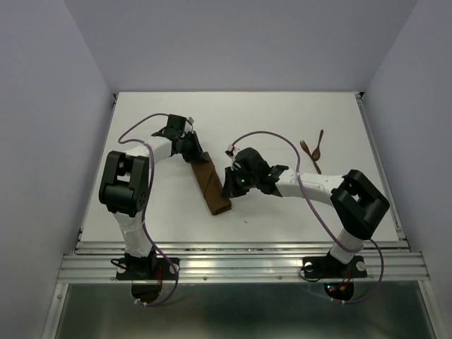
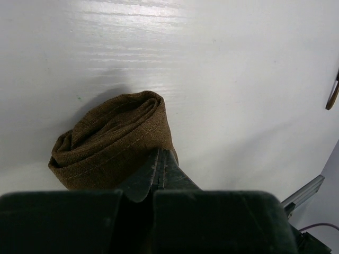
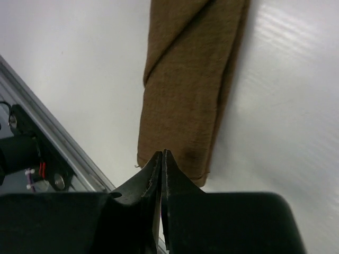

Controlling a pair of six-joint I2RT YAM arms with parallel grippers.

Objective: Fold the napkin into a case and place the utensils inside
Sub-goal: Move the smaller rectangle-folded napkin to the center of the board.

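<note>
Your white bench (image 1: 155, 205) sits between pale lilac walls (image 1: 42, 106). The case (image 1: 212, 185) lies folded mid-bench. The left gripper (image 2: 159, 154) and the right gripper (image 3: 161, 154) meet its opposite ends, jaws pressed together. The fork (image 1: 311, 157) and spoon (image 1: 320, 141) lie far right, well apart from it.

Through the middle of the white tabletop (image 1: 176, 205) the narrow, layered dark brown cloth case (image 1: 212, 187) slants from 11 to 5 o'clock. The left gripper (image 1: 193, 152), fingers pressed together, blocks its 11 o'clock end. The right gripper (image 1: 230, 185), also closed, sits just beside its 3 o'clock edge, its arm barring 3 to 4. Bare table lies open at 6 to 8 and at 12. At 2 o'clock, well apart, lie the slim dark brown fork (image 1: 309, 155) and matching spoon (image 1: 320, 141).
</note>
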